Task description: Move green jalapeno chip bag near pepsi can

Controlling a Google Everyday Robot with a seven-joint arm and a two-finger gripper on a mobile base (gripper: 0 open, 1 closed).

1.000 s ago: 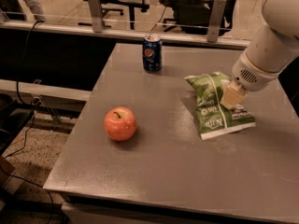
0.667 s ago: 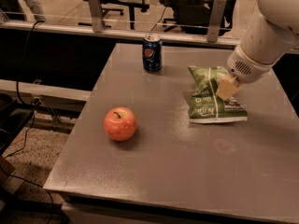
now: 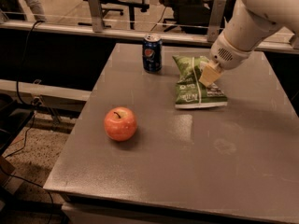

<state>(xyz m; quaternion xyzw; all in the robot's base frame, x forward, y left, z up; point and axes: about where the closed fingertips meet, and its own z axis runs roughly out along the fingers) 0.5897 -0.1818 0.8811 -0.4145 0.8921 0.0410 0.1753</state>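
Dragged leftward and toward the far edge since a second ago: green jalapeno chip bag point(image 3: 190, 91), now lying just beside the pepsi can point(image 3: 152, 53), with only a narrow strip of bare tabletop between. Pinched near its upper right part by the gripper point(image 3: 208, 74), reaching in from the upper right and clenched on the film. Resting with the lower end flat on the grey table point(image 3: 224, 167). Not touching the can. Well apart, toward the near left and out of the path: red apple point(image 3: 120, 123).

Judged nearly done.

To finish well:
- Ease a little further left, low and slow, to avoid bunching the crinkly film or pulling it out of the pinch.
- Stop short of the can, upright, probably light and easily tipped by the bag's leading corner.
- Settle the bag flat before letting go.
- Release fully, then lift straight up, clear of the film, to avoid dragging it back.
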